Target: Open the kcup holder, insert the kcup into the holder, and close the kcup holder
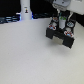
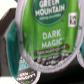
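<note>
One kcup (image 2: 50, 37) is held pinched in the gripper (image 1: 61, 21), poised directly above the holder (image 1: 62, 36).

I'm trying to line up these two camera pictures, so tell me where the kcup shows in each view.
Exterior view: the kcup is a small white pod between the gripper fingers, above the black kcup holder, toward the exterior view's right.
Wrist view: the kcup fills most of the picture, its green Dark Magic lid facing the camera.
Shared landmark: the kcup holder, dark behind the pod.
</note>
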